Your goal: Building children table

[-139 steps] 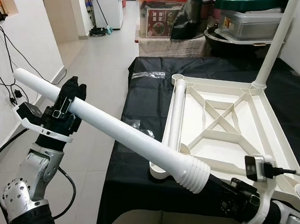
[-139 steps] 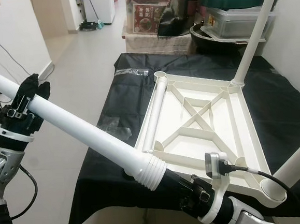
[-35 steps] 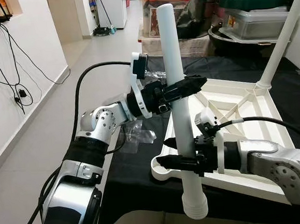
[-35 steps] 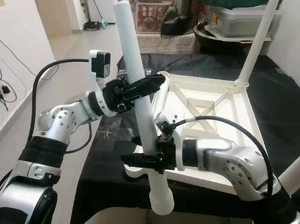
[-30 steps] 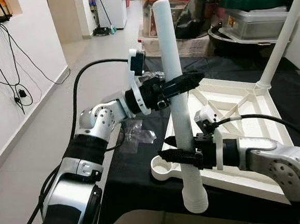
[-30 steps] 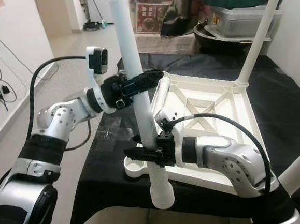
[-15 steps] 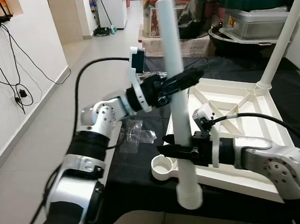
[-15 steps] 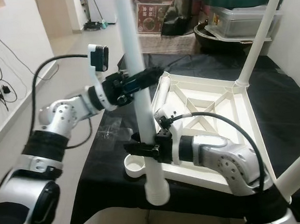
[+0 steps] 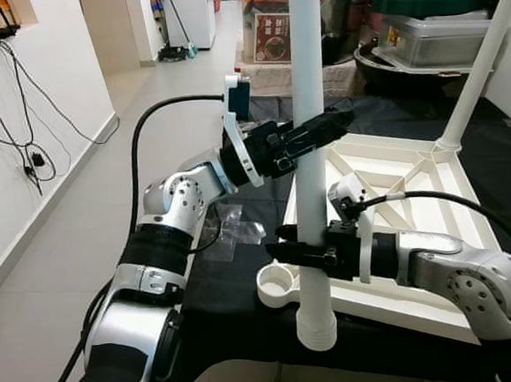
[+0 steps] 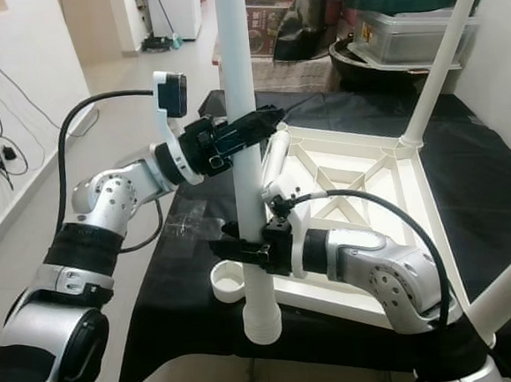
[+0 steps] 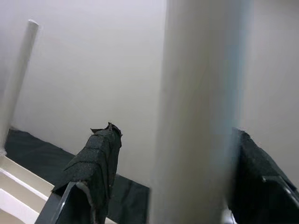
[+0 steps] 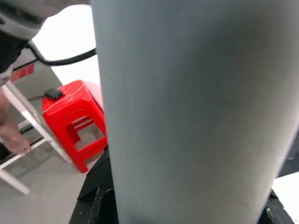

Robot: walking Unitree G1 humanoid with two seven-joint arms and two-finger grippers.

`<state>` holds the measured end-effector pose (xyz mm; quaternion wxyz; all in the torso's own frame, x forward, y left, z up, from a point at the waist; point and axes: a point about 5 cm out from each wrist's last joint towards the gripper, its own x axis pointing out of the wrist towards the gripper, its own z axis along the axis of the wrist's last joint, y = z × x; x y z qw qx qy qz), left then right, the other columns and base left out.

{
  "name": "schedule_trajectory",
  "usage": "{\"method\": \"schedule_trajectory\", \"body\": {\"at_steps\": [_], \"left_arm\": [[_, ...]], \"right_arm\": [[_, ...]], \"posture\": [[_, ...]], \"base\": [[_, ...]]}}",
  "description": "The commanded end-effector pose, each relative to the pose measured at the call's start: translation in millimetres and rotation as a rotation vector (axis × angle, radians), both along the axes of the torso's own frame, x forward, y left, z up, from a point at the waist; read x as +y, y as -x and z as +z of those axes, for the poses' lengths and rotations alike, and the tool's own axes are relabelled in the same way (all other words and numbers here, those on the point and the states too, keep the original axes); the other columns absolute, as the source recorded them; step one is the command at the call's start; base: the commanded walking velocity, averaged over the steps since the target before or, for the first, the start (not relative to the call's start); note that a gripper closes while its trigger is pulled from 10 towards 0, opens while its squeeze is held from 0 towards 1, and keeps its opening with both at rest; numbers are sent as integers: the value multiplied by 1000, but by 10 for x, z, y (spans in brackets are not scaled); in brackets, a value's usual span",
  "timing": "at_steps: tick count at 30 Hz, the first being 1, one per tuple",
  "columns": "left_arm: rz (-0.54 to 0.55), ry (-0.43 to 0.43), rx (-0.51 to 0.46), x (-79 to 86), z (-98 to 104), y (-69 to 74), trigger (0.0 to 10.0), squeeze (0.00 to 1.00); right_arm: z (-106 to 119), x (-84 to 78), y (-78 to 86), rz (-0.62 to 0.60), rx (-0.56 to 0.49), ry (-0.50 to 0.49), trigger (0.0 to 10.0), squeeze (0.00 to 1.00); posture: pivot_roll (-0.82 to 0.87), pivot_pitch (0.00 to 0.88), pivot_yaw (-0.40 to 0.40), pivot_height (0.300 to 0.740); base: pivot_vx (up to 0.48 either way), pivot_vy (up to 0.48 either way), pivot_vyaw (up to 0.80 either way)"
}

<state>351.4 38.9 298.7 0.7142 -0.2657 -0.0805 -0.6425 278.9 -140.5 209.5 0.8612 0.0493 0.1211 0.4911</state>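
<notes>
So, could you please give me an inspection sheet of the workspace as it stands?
Surface: black cloth over the work table.
Job's things: tabletop upside down; leg held upright beside the empty socket, threaded end below it; another leg fitted at the far corner.
Clutter: plastic bag on the cloth.
Grippers: left gripper open around the leg high up; right gripper shut on it lower.
Cables: wires on the wall.
Surroundings: storage boxes behind; red stool.
</notes>
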Motion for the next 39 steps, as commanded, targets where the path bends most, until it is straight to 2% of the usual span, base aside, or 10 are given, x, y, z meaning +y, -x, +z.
{"method": "schedule_trajectory", "body": {"at_steps": [1,8,19,20,21,22,25,29,33,39], "left_arm": [[34,30,-20,57,134,-6,10000,0],[166,154,-45,223,494,-33,10000,0],[242,124,-20,274,361,52,10000,0],[300,62,-8,272,144,91,10000,0],[300,62,-8,272,144,91,10000,0],[358,8,15,269,-82,141,10000,0],[435,-68,65,280,-410,252,10000,0],[480,-119,80,310,-574,321,10000,0],[607,-297,147,419,-1098,621,10000,0],[647,-377,187,387,-1318,822,10000,0]], "right_arm": [[44,-82,-59,-55,-37,-6,0,0],[82,-250,-194,-185,-87,-33,0,0],[516,-408,-323,-341,-241,-171,0,0],[607,-472,-370,-426,-280,-200,6941,0],[607,-472,-370,-426,-280,-200,6941,0],[664,-526,-401,-505,-315,-230,10000,0],[677,-584,-431,-606,-347,-255,10000,0],[640,-592,-427,-649,-361,-251,10000,0],[456,-441,-369,-712,-362,-231,10000,0],[399,-326,-346,-725,-363,-235,10000,0]], "posture": [[104,0,-43,740],[115,0,-49,740],[117,0,-50,740],[117,0,-50,740],[117,0,-50,740],[116,0,-52,740],[122,0,-55,740],[122,0,-56,740],[135,0,-67,740],[136,0,-72,740]], "base": [[0,0,0],[0,0,0],[0,0,0],[0,0,0],[0,0,0],[0,0,0],[0,0,0],[0,0,0],[0,0,800],[0,0,800]]}}
